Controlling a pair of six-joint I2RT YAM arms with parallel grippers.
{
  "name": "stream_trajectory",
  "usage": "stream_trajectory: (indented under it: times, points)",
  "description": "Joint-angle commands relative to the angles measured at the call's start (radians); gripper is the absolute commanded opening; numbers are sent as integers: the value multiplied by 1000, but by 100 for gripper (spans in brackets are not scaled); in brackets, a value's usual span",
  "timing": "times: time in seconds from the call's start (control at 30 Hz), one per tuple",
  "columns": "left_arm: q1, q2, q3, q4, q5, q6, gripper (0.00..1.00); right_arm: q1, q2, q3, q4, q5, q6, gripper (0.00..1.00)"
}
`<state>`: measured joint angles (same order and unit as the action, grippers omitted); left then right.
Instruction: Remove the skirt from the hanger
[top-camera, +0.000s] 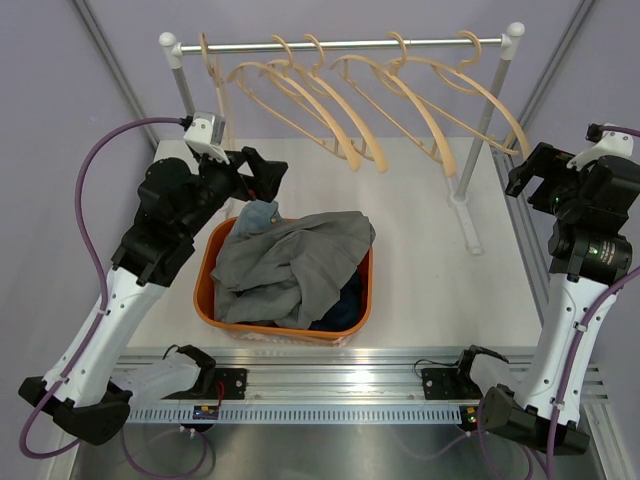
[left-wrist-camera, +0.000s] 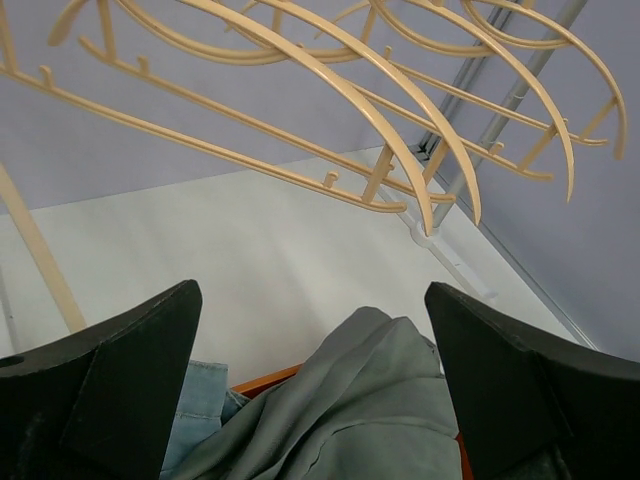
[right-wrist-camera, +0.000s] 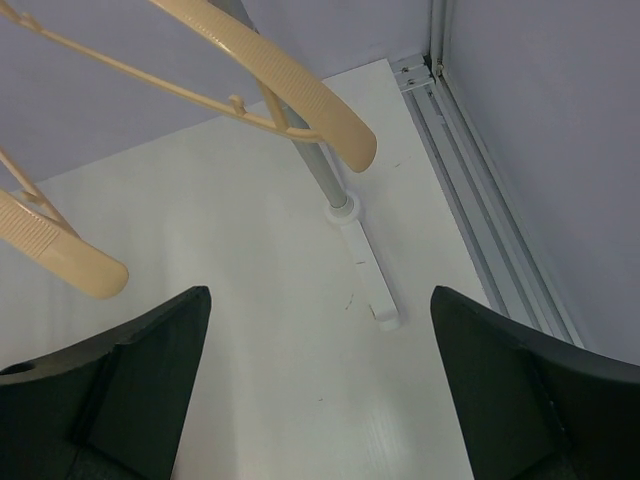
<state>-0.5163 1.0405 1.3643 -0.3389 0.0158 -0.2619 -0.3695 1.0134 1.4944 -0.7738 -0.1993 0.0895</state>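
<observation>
Over far left corner of orange basket, left gripper hovering, jaws gaping wide, gripping nothing; grey skirt lying crumpled inside basket, below bare hangers; right gripper hanging beside rack post, jaws also spread, empty

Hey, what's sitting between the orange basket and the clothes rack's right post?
Nothing: only bare white table separates basket and post, seen in the top view.
</observation>
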Motion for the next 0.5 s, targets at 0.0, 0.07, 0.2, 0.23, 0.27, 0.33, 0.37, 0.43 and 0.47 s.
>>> stream_trajectory:
  times: [0.0, 0.07, 0.2, 0.23, 0.27, 0.33, 0.37, 0.43, 0.47]
  points:
    - [-4, -16, -8, 83, -22, 27, 99, -5, -7, -5, 42, 50, 23, 100]
    - [-5, -19, -14, 86, 21, 29, 99, -5, -6, -5, 44, 72, 23, 99]
    - [-5, -39, -47, 109, 44, 12, 99, -5, 10, 10, 27, 80, 6, 100]
    - [-5, -52, -56, 113, 46, 10, 99, -5, 14, 18, 22, 78, 3, 99]
    - [-5, -56, -68, 118, 47, 10, 99, -5, 14, 21, 22, 80, -2, 100]
    - [-5, -63, -77, 121, 52, 4, 99, -5, 17, 29, 30, 78, -8, 100]
    - [-5, -66, -83, 120, 53, 0, 99, -5, 19, 32, 30, 72, -10, 99]
    - [-5, -69, -87, 123, 58, -5, 99, -5, 19, 33, 36, 60, -16, 100]
    - [-5, -73, -90, 123, 61, -10, 99, -3, 20, 32, 39, 55, -13, 100]
